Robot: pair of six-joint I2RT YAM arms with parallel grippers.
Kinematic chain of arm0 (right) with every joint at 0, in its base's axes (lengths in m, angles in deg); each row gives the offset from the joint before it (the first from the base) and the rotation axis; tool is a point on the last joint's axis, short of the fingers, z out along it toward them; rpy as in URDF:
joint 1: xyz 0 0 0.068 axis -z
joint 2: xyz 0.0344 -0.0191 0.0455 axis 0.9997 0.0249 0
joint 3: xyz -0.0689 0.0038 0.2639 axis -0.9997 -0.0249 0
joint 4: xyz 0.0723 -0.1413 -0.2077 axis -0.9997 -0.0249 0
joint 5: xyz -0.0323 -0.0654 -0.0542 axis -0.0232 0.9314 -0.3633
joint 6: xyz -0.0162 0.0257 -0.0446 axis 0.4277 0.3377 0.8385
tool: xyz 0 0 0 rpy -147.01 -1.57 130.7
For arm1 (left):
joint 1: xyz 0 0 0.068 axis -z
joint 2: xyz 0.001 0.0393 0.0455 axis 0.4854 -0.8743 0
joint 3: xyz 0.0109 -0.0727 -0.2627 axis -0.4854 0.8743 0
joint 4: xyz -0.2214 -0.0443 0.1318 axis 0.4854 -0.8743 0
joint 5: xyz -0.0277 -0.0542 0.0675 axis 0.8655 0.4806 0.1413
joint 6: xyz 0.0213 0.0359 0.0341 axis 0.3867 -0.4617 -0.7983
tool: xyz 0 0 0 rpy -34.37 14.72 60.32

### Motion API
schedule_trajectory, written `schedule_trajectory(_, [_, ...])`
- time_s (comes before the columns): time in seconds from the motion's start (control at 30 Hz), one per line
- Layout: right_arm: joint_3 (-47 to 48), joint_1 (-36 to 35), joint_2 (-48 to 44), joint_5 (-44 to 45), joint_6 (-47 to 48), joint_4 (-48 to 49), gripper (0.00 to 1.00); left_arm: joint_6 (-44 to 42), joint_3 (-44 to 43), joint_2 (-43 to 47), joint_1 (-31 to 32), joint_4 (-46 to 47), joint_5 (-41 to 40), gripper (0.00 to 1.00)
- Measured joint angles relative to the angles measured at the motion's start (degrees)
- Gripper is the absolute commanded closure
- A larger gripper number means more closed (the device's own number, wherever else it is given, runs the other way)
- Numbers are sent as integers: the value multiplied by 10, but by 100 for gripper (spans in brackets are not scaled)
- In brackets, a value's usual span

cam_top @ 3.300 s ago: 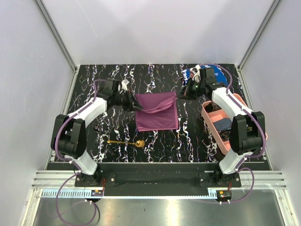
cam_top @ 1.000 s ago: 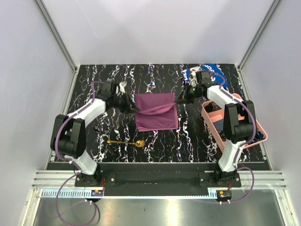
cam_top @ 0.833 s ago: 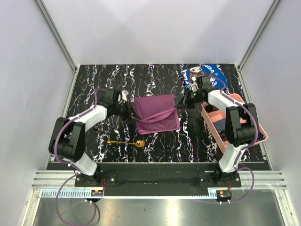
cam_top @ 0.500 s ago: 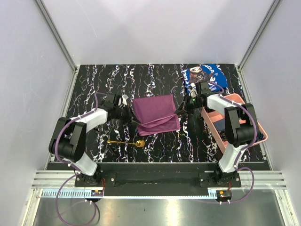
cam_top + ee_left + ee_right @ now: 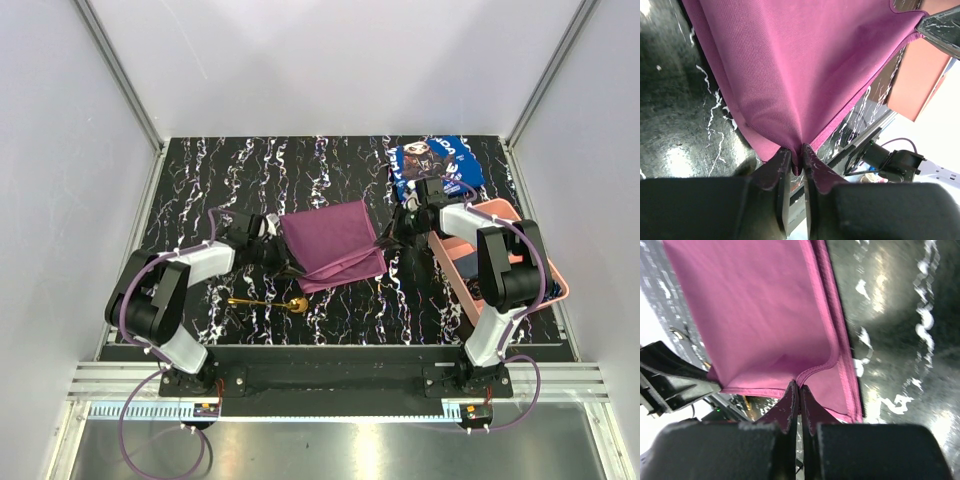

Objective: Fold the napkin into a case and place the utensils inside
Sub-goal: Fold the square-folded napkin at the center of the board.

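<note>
I see the left gripper pinching one corner of the napkin. On the left wrist camera its fingers stand narrow, with a tuck of purple cloth caught in the slit between them, and the rest fans out ahead of the tips. The right gripper has the opposite side. On its own camera the jaws are pressed together on the stitched hem, and the cloth spreads away in front of them toward the left gripper, which shows dark at the far side.

So the napkin hangs taut between my two grippers, low over the black marbled table. It is plum purple with a slight sheen and no print. From above it reads as a skewed four-sided shape in two layers. A crease runs from one gripper to the other, and a narrow strip of the lower layer shows along the edge nearest the arm bases.

The gold spoon lies flat on the table just behind the left gripper's tips, on the base side, clear of the cloth, its bowl pointing toward the right arm. A pink tray sits outboard of the right gripper, with a blue printed cloth beyond it.
</note>
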Motion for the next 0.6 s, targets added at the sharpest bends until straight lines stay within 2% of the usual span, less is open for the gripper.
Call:
schedule_trajectory(0.07, [-9, 0, -2, 6, 3, -3, 93, 3, 11, 0, 2, 7, 1, 63])
schedule_trajectory(0.1, [-16, 0, -4, 8, 5, -4, 87, 3, 17, 0, 2, 8, 2, 47])
schedule_trajectory(0.17, [-30, 0, -11, 15, 12, -13, 73, 4, 33, 6, 2, 9, 2, 39])
schedule_trajectory(0.2, [-37, 0, -17, 23, 16, -19, 70, 2, 42, 14, 2, 2, 1, 34])
schedule_trajectory(0.4, [-40, 0, -49, 62, 44, -56, 59, -14, 45, 81, -7, -46, 0, 35])
schedule_trajectory(0.53, [-20, -3, -60, 88, 62, -76, 57, -29, 0, 89, -32, -69, 0, 44])
schedule_trajectory(0.6, [-7, -8, -61, 91, 66, -78, 57, -34, -30, 79, -43, -74, 1, 46])
